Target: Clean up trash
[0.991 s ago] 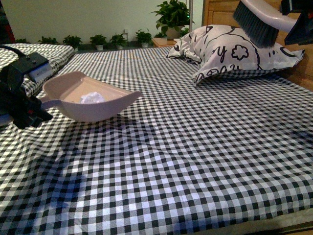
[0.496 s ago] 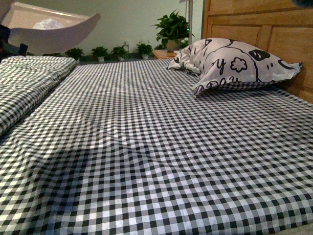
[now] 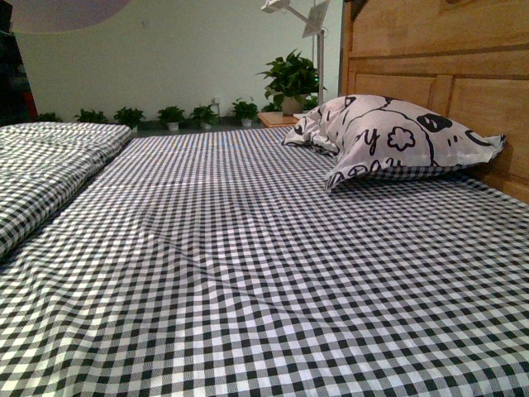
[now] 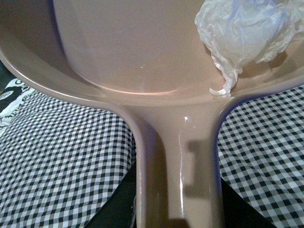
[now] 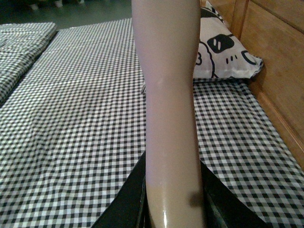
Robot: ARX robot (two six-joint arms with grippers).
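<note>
In the left wrist view the beige dustpan (image 4: 142,57) fills the frame, held above the checked bed. The trash, a small crumpled white paper wad (image 4: 242,33), lies inside the pan against its rim near the handle. My left gripper (image 4: 178,218) is shut on the dustpan's handle. In the front view only a pale edge of the dustpan (image 3: 66,10) shows at the top left corner. In the right wrist view my right gripper (image 5: 173,209) is shut on the beige brush handle (image 5: 168,95), held above the bed. The bristles are out of view.
The black-and-white checked bed sheet (image 3: 248,265) covers the front view. A patterned pillow (image 3: 388,136) leans on the wooden headboard (image 3: 446,58) at the right. A folded checked quilt (image 3: 50,165) lies at the left. Potted plants (image 3: 289,78) stand beyond the bed.
The dustpan with the wad has risen from the bed up to the top left corner of the front view. The brush has left the front view.
</note>
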